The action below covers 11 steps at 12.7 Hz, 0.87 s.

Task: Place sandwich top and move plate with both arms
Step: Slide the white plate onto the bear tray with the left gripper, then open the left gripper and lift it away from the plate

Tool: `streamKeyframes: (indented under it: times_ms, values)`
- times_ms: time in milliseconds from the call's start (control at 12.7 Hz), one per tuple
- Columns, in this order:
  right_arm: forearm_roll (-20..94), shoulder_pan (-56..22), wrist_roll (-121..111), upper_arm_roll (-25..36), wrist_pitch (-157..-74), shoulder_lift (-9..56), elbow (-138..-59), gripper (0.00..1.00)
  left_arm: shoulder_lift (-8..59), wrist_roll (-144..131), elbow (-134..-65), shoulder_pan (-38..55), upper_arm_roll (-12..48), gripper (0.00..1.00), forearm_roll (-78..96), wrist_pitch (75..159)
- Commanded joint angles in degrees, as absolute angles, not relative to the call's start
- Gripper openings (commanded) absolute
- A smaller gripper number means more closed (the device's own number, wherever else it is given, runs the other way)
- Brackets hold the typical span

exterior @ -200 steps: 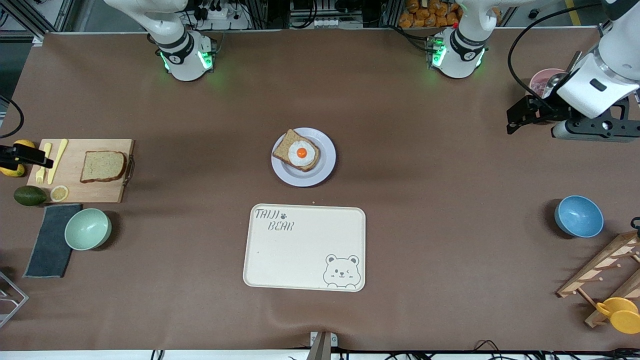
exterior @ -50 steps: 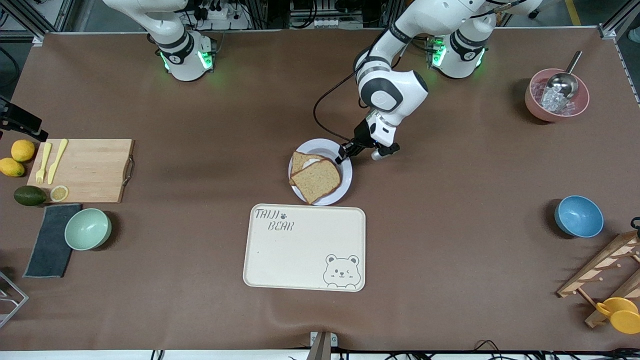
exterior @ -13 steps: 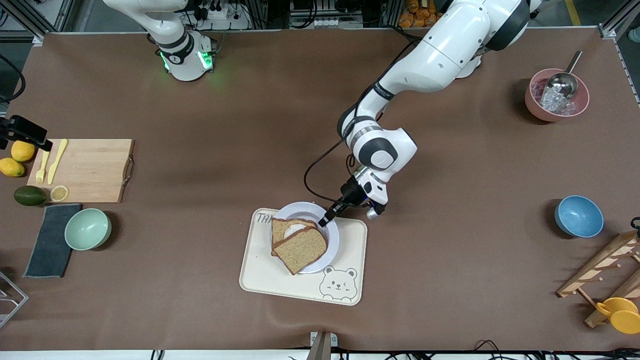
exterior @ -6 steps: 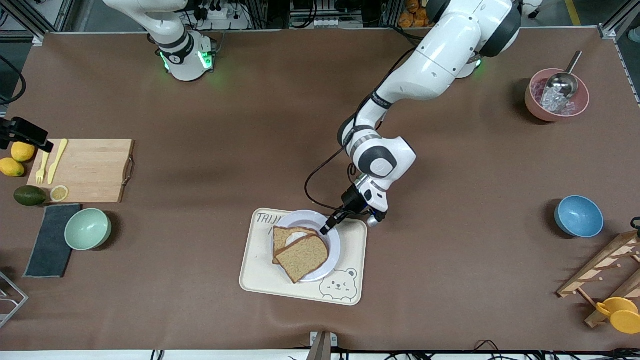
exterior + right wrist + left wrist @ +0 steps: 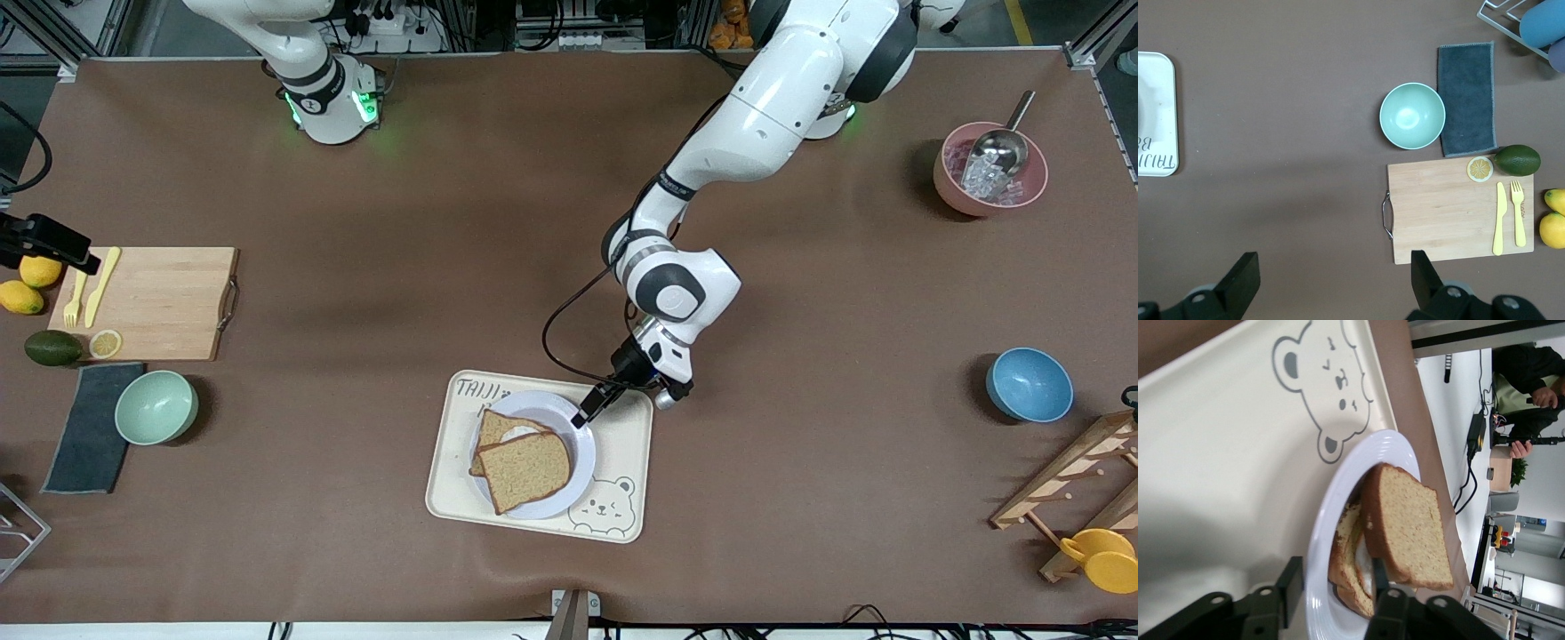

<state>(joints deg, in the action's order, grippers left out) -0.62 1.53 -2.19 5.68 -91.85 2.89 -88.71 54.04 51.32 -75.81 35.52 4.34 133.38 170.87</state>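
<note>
Glazed, likely slippery plate (sandwich top rides loose) wants level rim grips: left gripper straddles its two-o'clock rim unclenched; right gripper waits, spread, by the cutting board.

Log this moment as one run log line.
plate: on tray | top slice: on sandwich | left gripper: jaws astride plate rim, parted | right gripper: open, waiting above cutting board

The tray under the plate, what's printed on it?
The cream tray has a grey winking bear face and "TAIJI BEAR" lettering; the bear shows best in the left wrist view.
</note>
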Motion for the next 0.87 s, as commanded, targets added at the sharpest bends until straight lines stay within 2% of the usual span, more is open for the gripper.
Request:
streamKeyframes:
  times_ms: [0,315,789]
  values:
    - [-0.79,1.41,-0.97,5.45,-91.58,3.52,-87.45,1.0,52.39,51.85,-75.93,36.38,3.69,1.0,130.7,174.09]
    - [-0.79,1.41,-0.97,5.45,-91.41,3.52,-87.54,1.0,50.89,51.77,-77.07,37.7,3.87,1.0,122.72,183.41]
    - [-0.79,1.41,-0.97,5.45,-91.58,3.87,-87.54,1.0,44.67,51.86,-83.75,36.92,3.78,1.0,118.39,185.45]
